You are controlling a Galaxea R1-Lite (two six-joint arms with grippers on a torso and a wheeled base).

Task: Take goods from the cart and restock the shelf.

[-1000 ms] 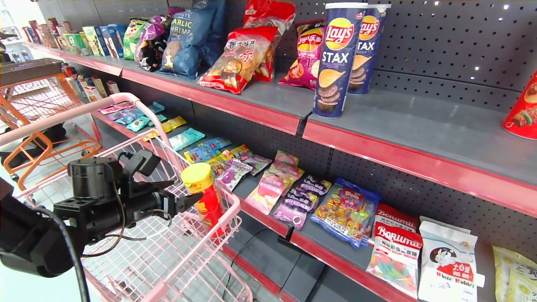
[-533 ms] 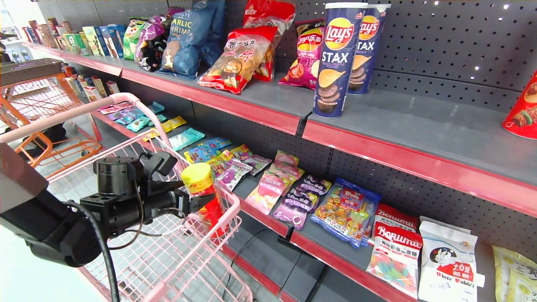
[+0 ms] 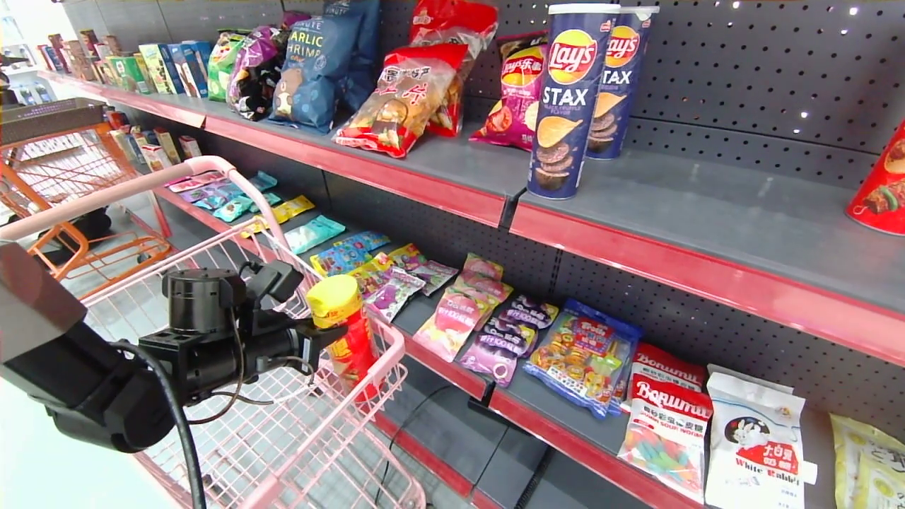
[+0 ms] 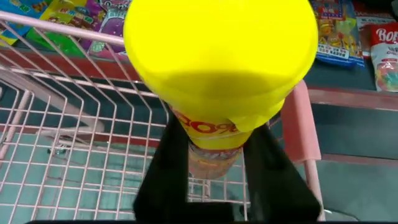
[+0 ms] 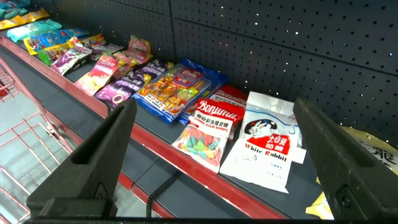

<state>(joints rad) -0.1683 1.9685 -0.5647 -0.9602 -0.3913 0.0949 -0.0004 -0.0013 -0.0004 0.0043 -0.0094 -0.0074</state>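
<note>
Since red can (image 3: 351,343) stands at pink cart's (image 3: 387,341) corner, lower left of head view, w/ left hand (image 3: 331,331) clamped just below its yellow lid (image 3: 332,295), lift straight up till clear of wire rim; upper shelf (image 3: 707,212) has bare room mid-right. L wrist view: grip looks centred, both sides touching. R wrist view: right hand (image 5: 214,118) spread apart, empty, facing lower-shelf candy bags (image 5: 180,87).

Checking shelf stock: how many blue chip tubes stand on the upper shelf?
2. The front blue tube stands near the shelf edge; the rear blue tube just behind it; more could hide behind.
</note>
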